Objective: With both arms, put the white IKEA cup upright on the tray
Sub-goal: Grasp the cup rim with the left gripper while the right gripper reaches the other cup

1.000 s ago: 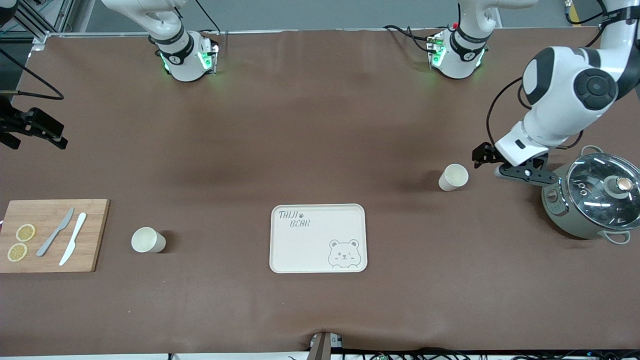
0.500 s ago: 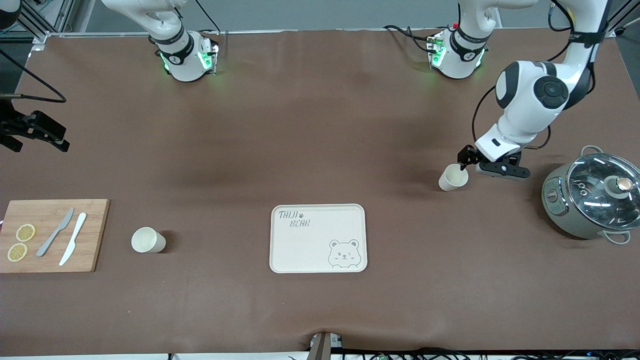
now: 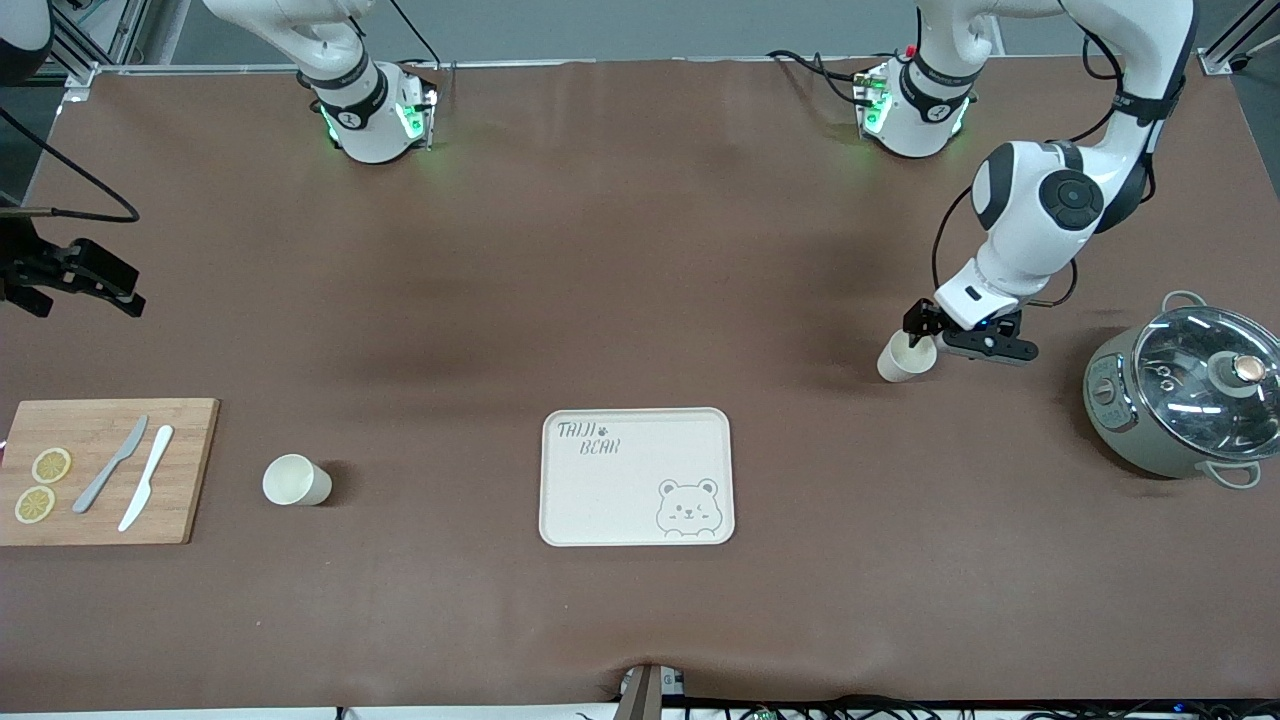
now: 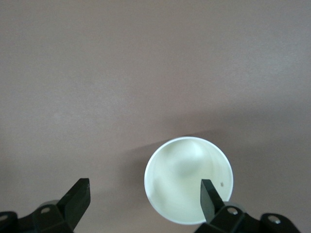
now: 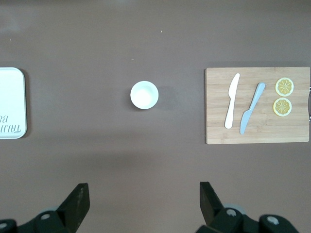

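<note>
Two white cups stand upright on the brown table. One cup (image 3: 905, 360) (image 4: 188, 179) is toward the left arm's end, and my left gripper (image 3: 932, 338) (image 4: 144, 200) hangs open just over it. One of its fingers (image 4: 210, 196) is above the cup's mouth and the other stands off beside the cup. The second cup (image 3: 295, 480) (image 5: 144, 94) stands between the cutting board and the cream bear tray (image 3: 637, 477) (image 5: 10, 103). The tray holds nothing. My right gripper (image 3: 75, 278) (image 5: 143, 201) waits open, high over the right arm's end of the table.
A grey pot with a glass lid (image 3: 1185, 390) stands close to the left arm's cup, at that end of the table. A wooden cutting board (image 3: 105, 470) (image 5: 257, 105) with two knives and two lemon slices lies at the right arm's end.
My left arm has swung from beside the pot toward the cup and come down, so one finger now sits over its mouth. The right gripper has only drifted slightly.
</note>
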You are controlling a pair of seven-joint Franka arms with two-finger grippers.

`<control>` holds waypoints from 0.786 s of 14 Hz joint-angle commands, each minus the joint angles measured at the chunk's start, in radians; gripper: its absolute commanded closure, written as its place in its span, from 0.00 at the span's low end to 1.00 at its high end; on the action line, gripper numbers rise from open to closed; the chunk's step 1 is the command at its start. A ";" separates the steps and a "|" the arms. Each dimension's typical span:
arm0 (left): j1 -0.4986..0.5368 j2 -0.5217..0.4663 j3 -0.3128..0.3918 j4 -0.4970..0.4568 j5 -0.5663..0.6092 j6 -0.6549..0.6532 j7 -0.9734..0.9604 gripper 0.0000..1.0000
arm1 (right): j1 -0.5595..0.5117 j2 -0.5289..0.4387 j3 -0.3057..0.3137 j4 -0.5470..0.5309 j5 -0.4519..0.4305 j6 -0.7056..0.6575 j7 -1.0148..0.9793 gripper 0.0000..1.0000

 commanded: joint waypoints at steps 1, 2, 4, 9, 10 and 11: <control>0.034 0.060 -0.005 0.003 0.010 0.057 0.036 0.00 | -0.026 0.028 0.005 0.026 0.047 0.000 -0.001 0.00; 0.037 0.077 -0.005 0.004 0.010 0.074 0.053 0.00 | -0.026 0.035 0.007 0.026 0.059 0.000 -0.001 0.00; 0.041 0.103 -0.005 0.004 0.010 0.111 0.072 0.00 | -0.014 0.044 0.007 0.020 0.073 -0.003 0.006 0.00; 0.040 0.118 -0.005 0.009 0.010 0.113 0.073 0.00 | 0.003 0.168 0.013 0.021 0.041 0.130 -0.006 0.00; 0.040 0.123 -0.005 0.017 0.010 0.113 0.072 0.00 | 0.001 0.199 0.013 0.023 0.041 0.165 -0.007 0.00; 0.037 0.123 -0.005 0.017 0.008 0.113 0.047 0.45 | 0.004 0.221 0.011 0.023 0.038 0.193 -0.007 0.00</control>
